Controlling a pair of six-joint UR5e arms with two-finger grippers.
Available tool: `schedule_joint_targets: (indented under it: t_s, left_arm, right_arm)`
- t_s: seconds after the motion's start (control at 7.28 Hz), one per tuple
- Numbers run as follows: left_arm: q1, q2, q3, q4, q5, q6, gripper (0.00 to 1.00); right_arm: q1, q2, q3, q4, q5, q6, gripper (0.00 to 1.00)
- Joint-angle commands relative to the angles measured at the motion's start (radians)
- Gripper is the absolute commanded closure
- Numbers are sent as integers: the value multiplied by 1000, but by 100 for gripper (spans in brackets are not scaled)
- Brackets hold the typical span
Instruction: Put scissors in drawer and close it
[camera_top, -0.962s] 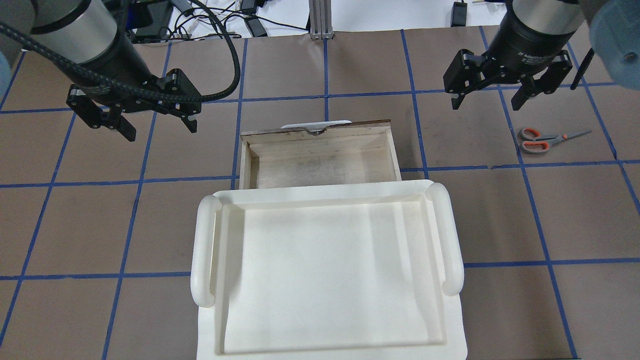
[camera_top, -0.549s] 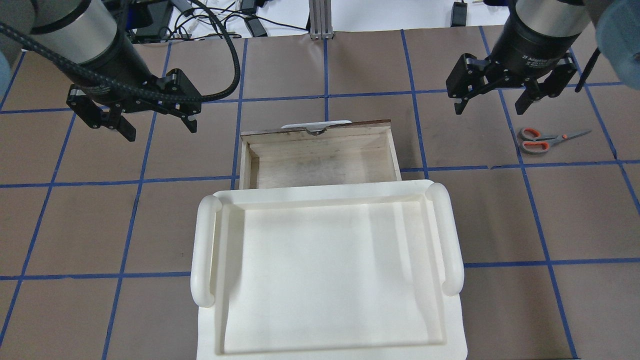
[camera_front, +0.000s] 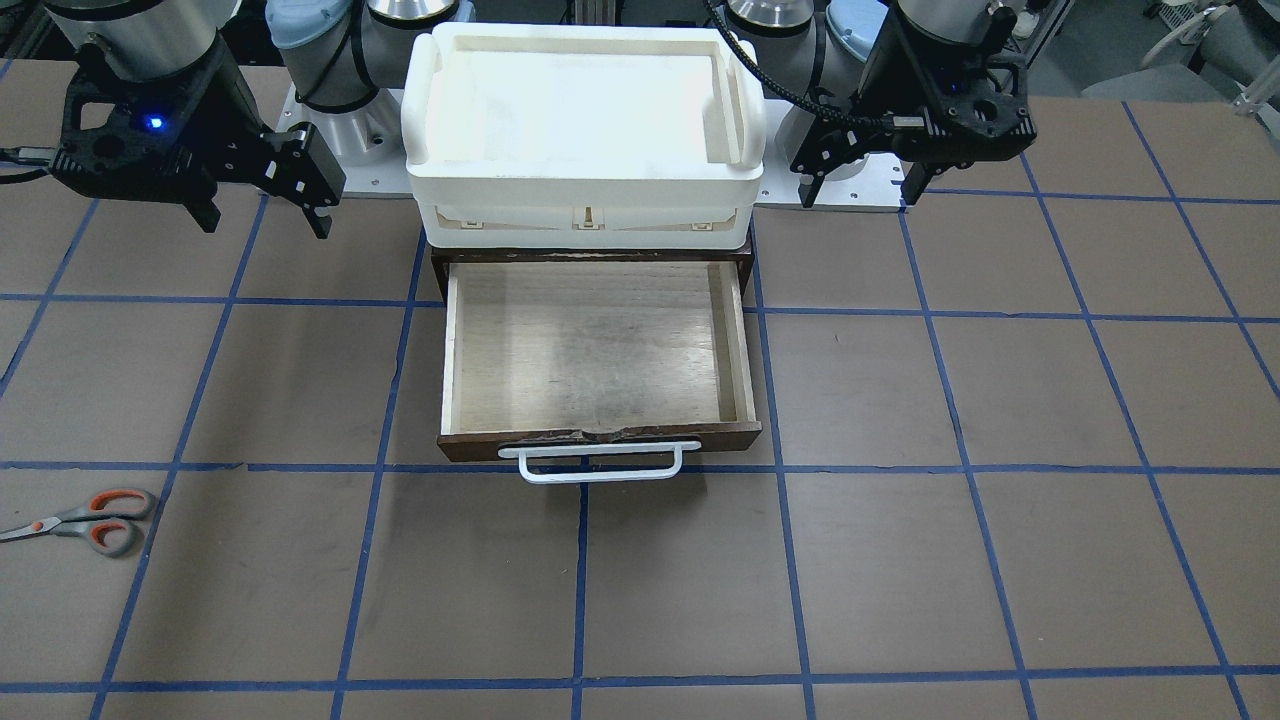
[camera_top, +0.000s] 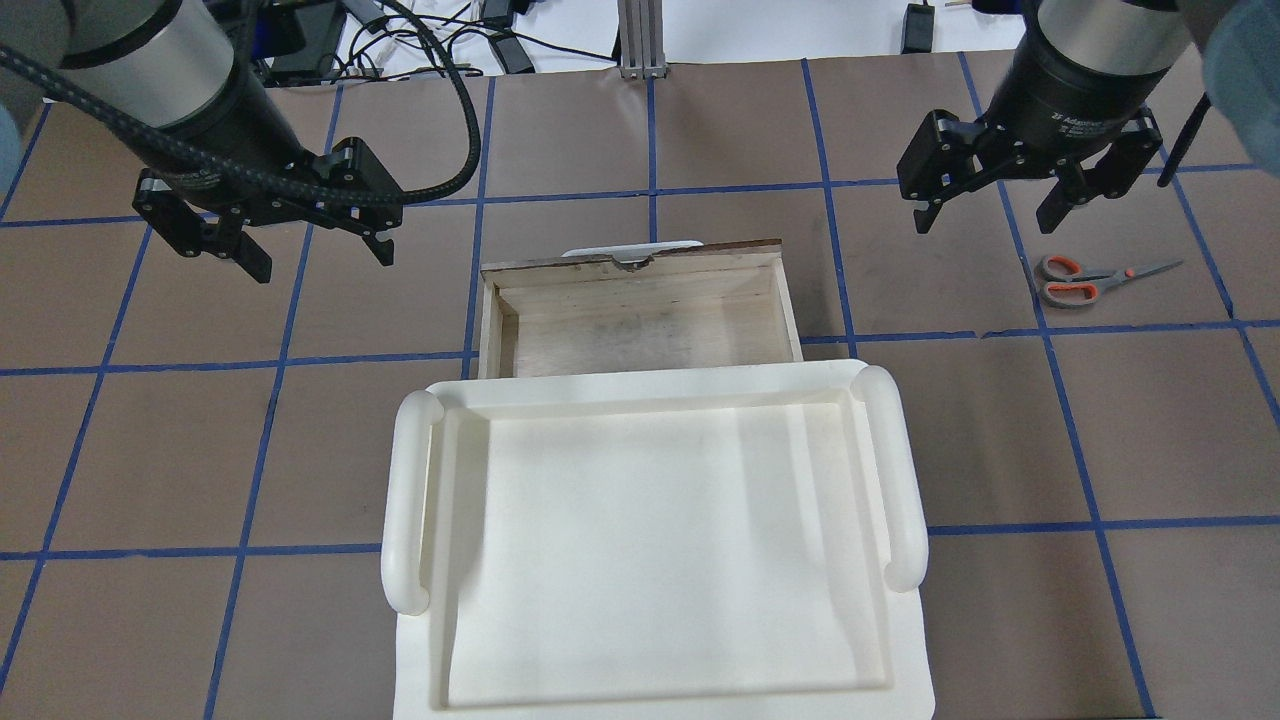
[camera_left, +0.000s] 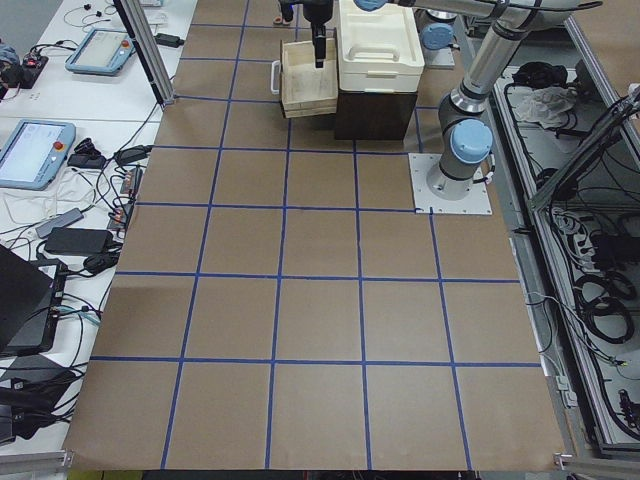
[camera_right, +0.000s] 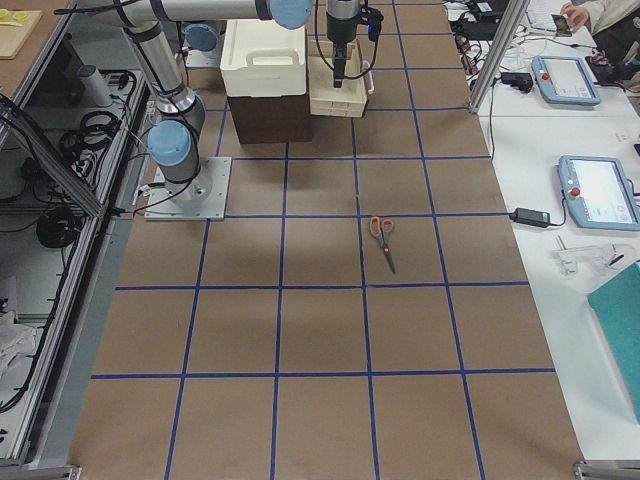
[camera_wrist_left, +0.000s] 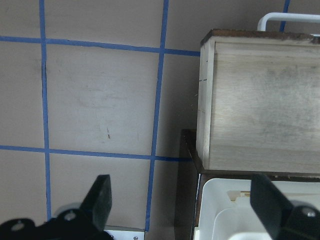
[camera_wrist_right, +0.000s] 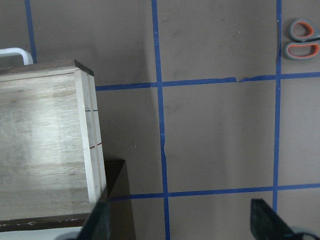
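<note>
I stand at the brown table (camera_top: 1000, 430) with a white tray (camera_top: 405, 500) on a dark cabinet right in front of me. The drawer (camera_top: 640, 325) is pulled out of it on the far side, its white handle farthest from me. I hold both arms raised, wrists pointing down, one on each side of the drawer. My left gripper (camera_top: 322, 262) hangs over the table left of the drawer, fingers spread wide and holding nothing. My right gripper (camera_top: 985, 222) hangs high between drawer and scissors (camera_top: 1100, 279), also spread wide and holding nothing. The scissors lie flat on the table, well right of the drawer, loops toward it, blades pointing right.
</note>
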Motion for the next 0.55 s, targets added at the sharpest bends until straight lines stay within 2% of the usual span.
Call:
schedule_joint_targets:
  t_s: [0.0, 0.41]
  left_arm:
    - [0, 0, 0, 0, 0, 0, 0]
    - [0, 0, 0, 0, 0, 0, 0]
  right_arm:
    - [-2, 1, 1, 8, -2, -30, 0]
    - [-10, 3, -1, -1, 14, -132, 0]
